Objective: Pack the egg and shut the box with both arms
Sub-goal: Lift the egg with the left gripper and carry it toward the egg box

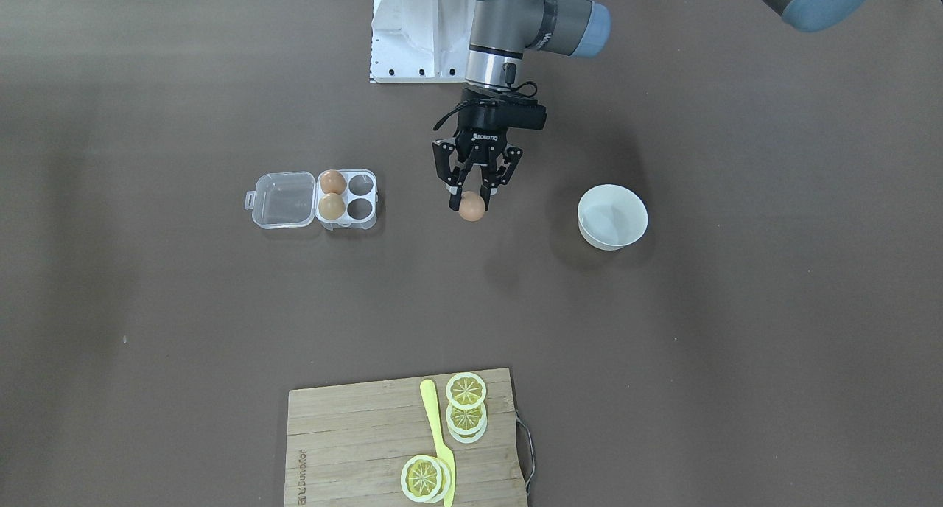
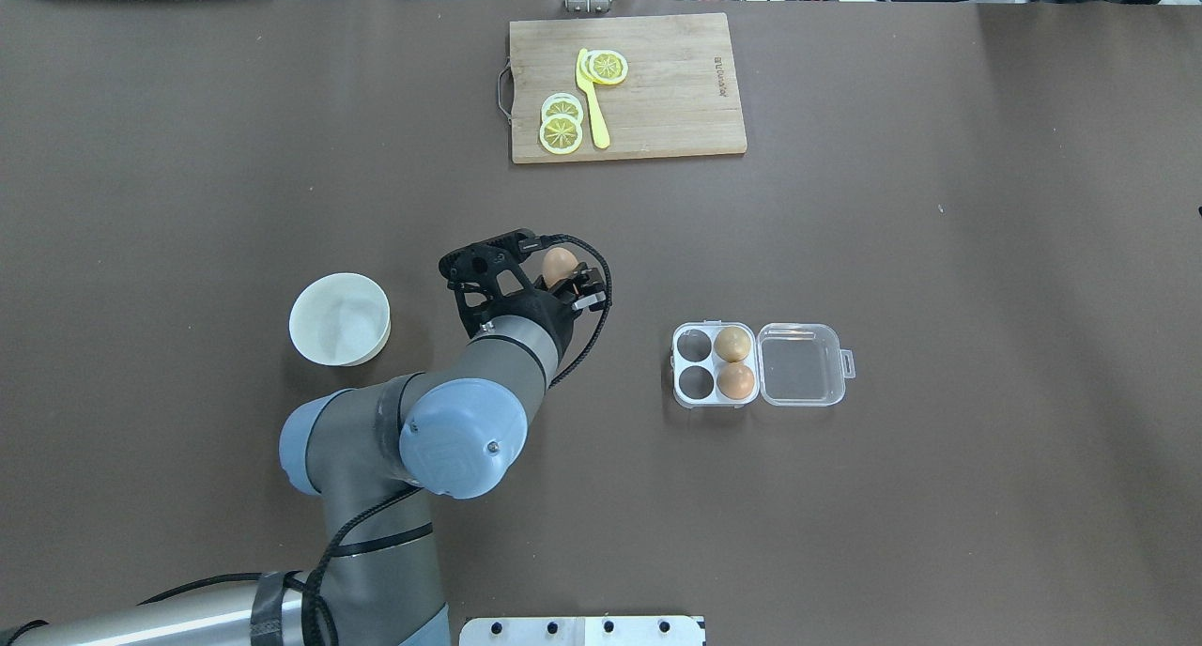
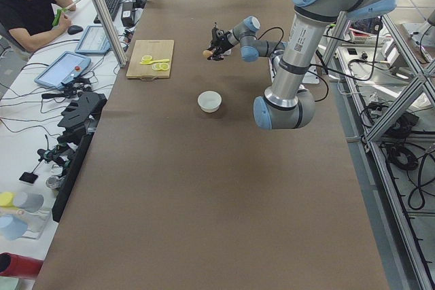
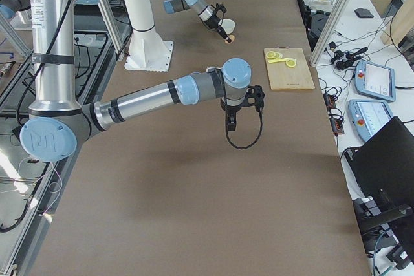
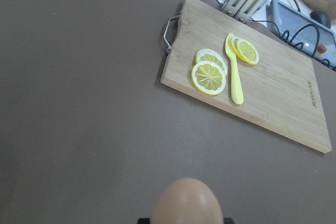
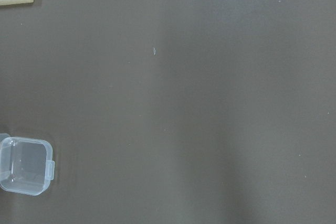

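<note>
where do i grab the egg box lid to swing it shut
By the small latch tab on the lid's free outer edge, coming from the robot's right. The lid lies open and flat, hinged to the box on the opposite edge; the tab sticks out.

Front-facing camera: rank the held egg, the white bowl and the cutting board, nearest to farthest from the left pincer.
1. The egg: gripped in the left pincer itself.
2. The white bowl: beside it, toward the robot's left, view's right.
3. The cutting board: farthest, at the operators' edge, bottom of view.
</note>
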